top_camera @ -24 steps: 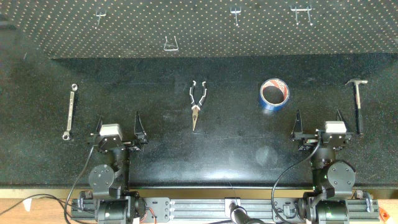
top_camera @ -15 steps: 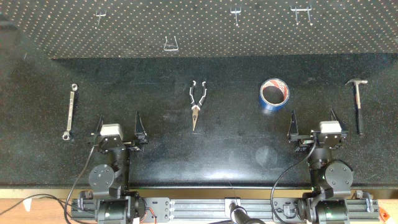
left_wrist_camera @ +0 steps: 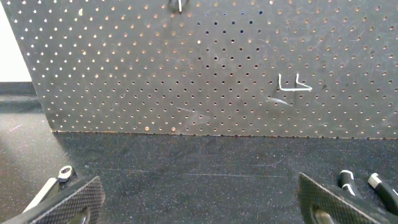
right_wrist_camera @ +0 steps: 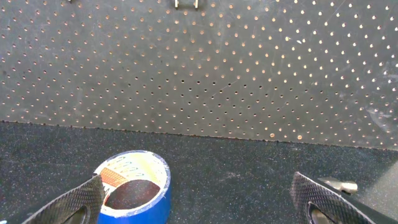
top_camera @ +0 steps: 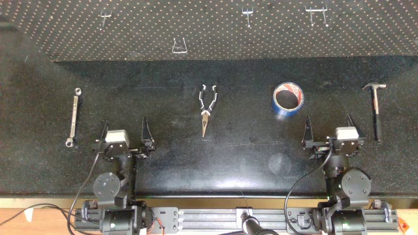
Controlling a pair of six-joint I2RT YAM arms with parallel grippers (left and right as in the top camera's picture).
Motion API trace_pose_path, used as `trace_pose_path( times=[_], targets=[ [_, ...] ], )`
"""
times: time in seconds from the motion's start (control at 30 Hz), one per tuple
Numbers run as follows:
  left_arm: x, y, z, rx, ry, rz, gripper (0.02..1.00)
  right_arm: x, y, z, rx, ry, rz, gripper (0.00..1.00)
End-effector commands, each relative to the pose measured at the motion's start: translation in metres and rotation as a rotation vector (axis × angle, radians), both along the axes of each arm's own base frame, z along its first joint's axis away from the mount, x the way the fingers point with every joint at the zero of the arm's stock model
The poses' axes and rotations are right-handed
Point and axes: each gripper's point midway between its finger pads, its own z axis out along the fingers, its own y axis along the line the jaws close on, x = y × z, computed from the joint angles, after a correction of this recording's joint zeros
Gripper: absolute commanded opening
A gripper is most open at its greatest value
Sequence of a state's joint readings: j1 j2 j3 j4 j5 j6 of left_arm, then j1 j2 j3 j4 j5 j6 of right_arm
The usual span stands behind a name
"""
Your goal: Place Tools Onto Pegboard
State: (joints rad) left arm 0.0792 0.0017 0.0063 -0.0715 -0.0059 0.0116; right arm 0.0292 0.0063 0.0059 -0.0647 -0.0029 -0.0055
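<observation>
Left gripper [top_camera: 124, 124] and right gripper [top_camera: 328, 121] are both wide open, holding nothing, well above the black table [top_camera: 248, 150]. Lying flat on the table: wrench [top_camera: 74, 117] far left, pliers [top_camera: 207, 108] centre, blue tape roll [top_camera: 288, 98] near the right gripper, hammer [top_camera: 375, 108] far right. Pegboard [top_camera: 209, 26] stands behind them with wire hooks [top_camera: 179, 47].

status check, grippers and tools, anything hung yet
Left gripper open, empty; right gripper open, empty, in front of tape roll. Wrench, pliers, hammer also on table, pegboard hooks bare. Nothing blocking.
</observation>
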Motion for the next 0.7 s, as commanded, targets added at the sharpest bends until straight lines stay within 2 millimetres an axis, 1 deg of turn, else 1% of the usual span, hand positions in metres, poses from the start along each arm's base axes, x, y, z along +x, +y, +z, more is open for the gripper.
trace_pose_path(
  times=[0.03,0.17,0.2,0.23,0.27,0.3,0.4,0.43,0.47,0.57,0.6,0.67,0.7],
  targets=[
    [0.0,-0.002,-0.003,0.013,0.014,-0.012,0.996,0.0,0.003,-0.002,0.005,0.007,0.015,0.976],
    [0.0,-0.002,-0.004,0.022,0.019,-0.017,0.996,0.0,0.003,-0.002,0.005,0.007,0.015,0.976],
    [0.001,-0.002,-0.008,0.075,0.046,-0.021,0.993,0.0,0.003,-0.002,0.005,0.007,0.015,0.976],
    [0.003,-0.001,-0.014,0.153,0.111,-0.032,0.993,0.0,0.003,-0.002,0.005,0.007,0.014,0.976],
    [0.005,-0.001,-0.017,0.178,0.16,-0.039,0.993,0.0,0.003,-0.002,0.005,0.007,0.014,0.976],
    [0.009,0.0,-0.02,0.181,0.264,-0.047,0.993,0.0,0.003,-0.002,0.005,0.008,0.014,0.976],
    [0.016,0.003,-0.02,0.153,0.454,-0.054,0.991,0.0,0.003,-0.002,0.005,0.007,0.014,0.976],
    [0.016,0.012,-0.019,0.137,0.53,-0.028,0.993,0.0,0.003,-0.002,0.005,0.008,0.015,0.976],
    [0.012,0.037,-0.017,0.127,0.622,0.07,0.993,0.0,0.003,-0.002,0.005,0.007,0.014,0.976],
    [0.001,0.085,-0.023,0.142,0.788,0.201,0.993,0.0,0.003,-0.002,0.005,0.007,0.014,0.976],
    [-0.008,0.106,-0.024,0.153,0.814,0.251,0.993,0.0,0.003,-0.002,0.005,0.007,0.014,0.976],
    [-0.024,0.128,-0.026,0.152,0.841,0.283,0.993,0.0,0.003,-0.002,0.005,0.008,0.015,0.976],
    [-0.039,0.143,-0.027,0.124,0.858,0.317,0.993,0.0,0.003,-0.002,0.005,0.007,0.015,0.976]
  ],
)
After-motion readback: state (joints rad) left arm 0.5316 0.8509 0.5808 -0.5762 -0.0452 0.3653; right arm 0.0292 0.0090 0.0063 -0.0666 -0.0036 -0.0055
